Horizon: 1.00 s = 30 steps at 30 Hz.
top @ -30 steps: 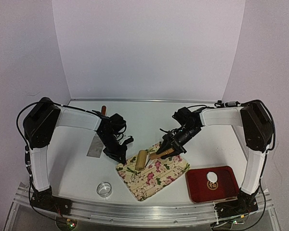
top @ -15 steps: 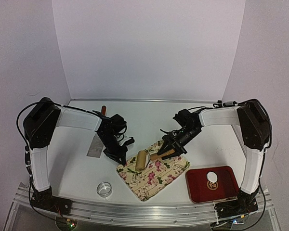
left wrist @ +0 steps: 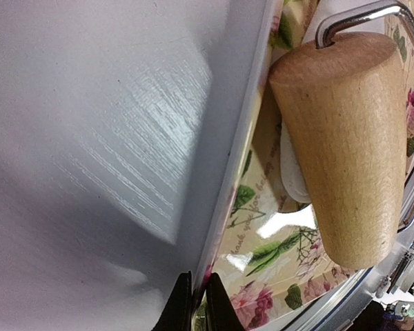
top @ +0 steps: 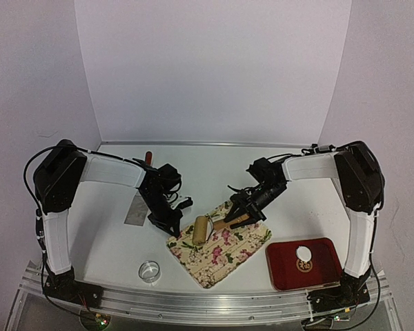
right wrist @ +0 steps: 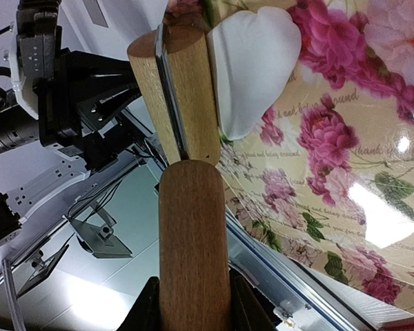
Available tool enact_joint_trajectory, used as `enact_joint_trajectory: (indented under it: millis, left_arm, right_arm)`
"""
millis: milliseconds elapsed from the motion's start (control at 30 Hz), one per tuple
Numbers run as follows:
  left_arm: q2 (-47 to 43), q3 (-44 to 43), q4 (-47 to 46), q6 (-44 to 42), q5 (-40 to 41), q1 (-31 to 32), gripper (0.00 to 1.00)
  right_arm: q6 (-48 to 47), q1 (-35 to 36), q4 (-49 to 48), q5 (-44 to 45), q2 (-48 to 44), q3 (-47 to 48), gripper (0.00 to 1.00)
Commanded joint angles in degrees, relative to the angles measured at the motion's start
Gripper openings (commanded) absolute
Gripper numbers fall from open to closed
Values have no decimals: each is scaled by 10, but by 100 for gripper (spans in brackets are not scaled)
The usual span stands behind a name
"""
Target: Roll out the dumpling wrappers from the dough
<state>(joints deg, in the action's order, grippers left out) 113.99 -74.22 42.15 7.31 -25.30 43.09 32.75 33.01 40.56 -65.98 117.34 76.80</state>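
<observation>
A floral mat (top: 224,249) lies at the table's front centre. A lump of white dough (right wrist: 252,62) rests on it, and the pale wooden roller (top: 203,229) sits against the dough's edge. My right gripper (top: 241,212) is shut on the roller's brown handle (right wrist: 193,241). My left gripper (top: 171,222) is shut on the mat's left edge (left wrist: 224,207), which runs between its black fingertips (left wrist: 179,307). In the left wrist view the roller (left wrist: 348,138) covers most of the dough (left wrist: 292,176). One dumpling wrapper (top: 303,253), a small white disc, lies on the red tray (top: 324,272).
A small metal ring cutter (top: 150,270) stands near the front left edge. A flat metal scraper (top: 136,208) with a reddish handle (top: 149,157) lies behind my left arm. The red tray sits at the front right, beside the right arm's base.
The roller has shifted a little to the left over the dough. My left jaws have closed slightly tighter on the mat's edge.
</observation>
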Motion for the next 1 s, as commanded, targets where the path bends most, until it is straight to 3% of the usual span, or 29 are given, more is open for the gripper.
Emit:
enact_joint_trajectory:
  millis: [0,300,967]
  left_arm:
    - [-3,-9,-5,22,18,-2,0]
    - [1,-6,-5,24,32,-3,0]
    - [-9,27,-30,16,68,-30,0]
  right_arm:
    - [49,12,117,272,77,-40,0]
    - [58,7,122,303,76,-30,0]
    - [30,-98,148,357,37,-106,0]
